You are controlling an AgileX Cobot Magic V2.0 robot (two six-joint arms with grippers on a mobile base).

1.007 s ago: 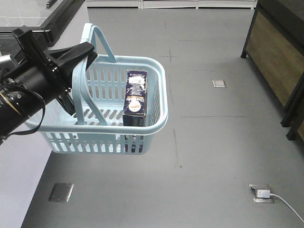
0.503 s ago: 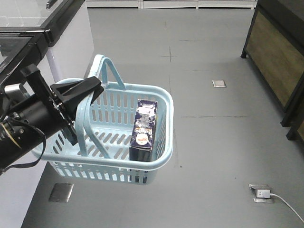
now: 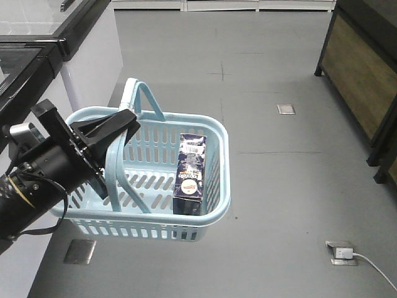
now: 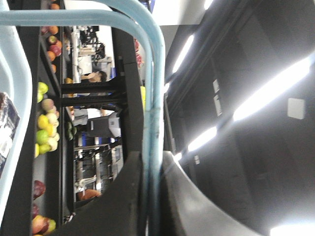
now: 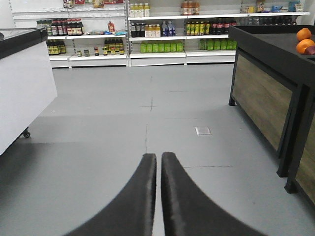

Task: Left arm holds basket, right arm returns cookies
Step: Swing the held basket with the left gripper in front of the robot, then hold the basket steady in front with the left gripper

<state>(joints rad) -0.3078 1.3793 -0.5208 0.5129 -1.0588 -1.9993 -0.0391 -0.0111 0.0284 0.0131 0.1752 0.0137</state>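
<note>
One Chocofello cookie carton stands on end in the right half of the light blue basket, close to its right wall. Its barcode faces up, and the near rim hides its foot. The basket hangs above the grey floor in the centre-left of the front view. It has two hoop handles: both are brought together and clamped by the left gripper. In the left wrist view the black fingers are clenched on the blue handle bars, and a dark sliver of the carton is cut off at the left edge. The left arm's body runs out of the lower left corner. The right gripper shows only in its own view, with its two fingers drawn nearly together, a thin slit between them, and nothing held. Beyond it, two oranges sit on a dark counter at the upper right. Three metal floor plates dot the floor in the front view.
</note>
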